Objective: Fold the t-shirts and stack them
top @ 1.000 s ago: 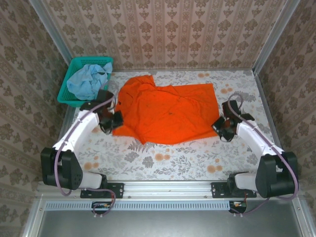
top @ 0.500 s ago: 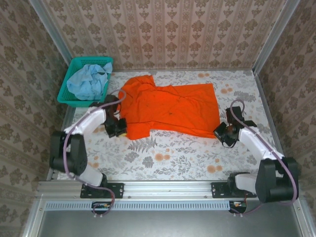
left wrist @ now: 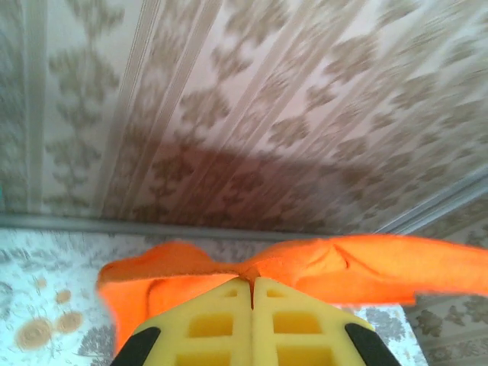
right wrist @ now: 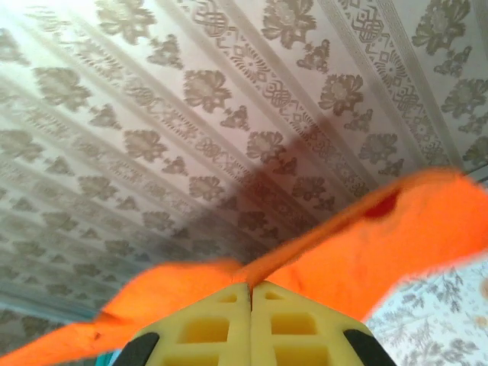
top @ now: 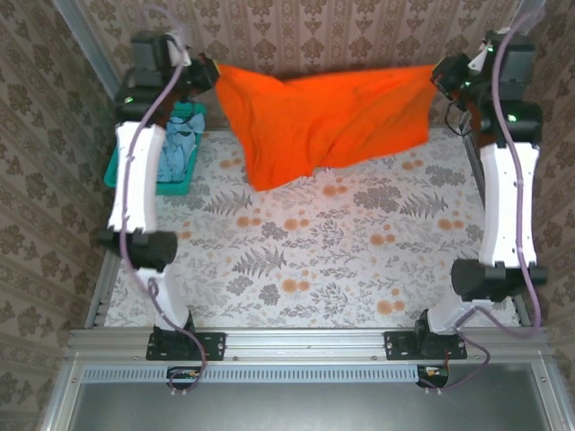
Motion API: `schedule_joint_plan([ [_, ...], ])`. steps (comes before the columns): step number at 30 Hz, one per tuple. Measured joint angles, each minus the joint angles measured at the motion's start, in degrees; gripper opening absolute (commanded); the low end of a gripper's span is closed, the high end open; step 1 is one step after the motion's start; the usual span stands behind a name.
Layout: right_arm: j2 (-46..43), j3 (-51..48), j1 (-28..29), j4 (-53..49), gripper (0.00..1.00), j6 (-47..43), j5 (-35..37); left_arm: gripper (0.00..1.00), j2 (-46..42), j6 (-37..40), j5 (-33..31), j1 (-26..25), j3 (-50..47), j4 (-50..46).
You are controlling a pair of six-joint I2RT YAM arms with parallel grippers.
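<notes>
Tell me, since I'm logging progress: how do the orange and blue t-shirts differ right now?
The orange t-shirt hangs spread in the air between the left gripper and right gripper; the blue t-shirt lies crumpled in the teal basket. The orange one is gripped at both ends; the blue one is untouched. Neither is folded.

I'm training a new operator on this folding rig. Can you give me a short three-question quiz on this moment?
1. True or false: the orange t-shirt lies flat on the table.
2. Where is the blue t-shirt? A: in the teal basket. B: on the table. C: draped over an arm.
3. Fill in: the left claw is ___ on the orange t-shirt.
Key: 1 false, it hangs stretched between the left claw and the right claw. 2 A. 3 shut.
</notes>
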Motion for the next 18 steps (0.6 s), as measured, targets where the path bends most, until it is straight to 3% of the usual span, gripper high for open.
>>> schedule_joint_plan([
  [7,-25.4,-42.8,0.8,-0.1,0.0,-1.5,-0.6,0.0,-30.5,6.8,-2.6,-6.6,-43.0,3.8],
  [12,-32.7,-69.4,0.9,-3.2,0.0,-0.5,-0.8,0.01,-35.2,6.6,-5.1,-12.3,-70.2,0.0],
  [15,-36.1,-76.7,0.8,-8.4,0.0,0.5,0.4,0.0,-36.4,5.5,-5.7,-15.1,-80.1,-4.1],
  [18,-38.4,-77.9,0.2,-11.5,0.0,1.4,1.6,0.13,-40.5,4.6,-5.1,-15.5,-82.1,-6.7],
])
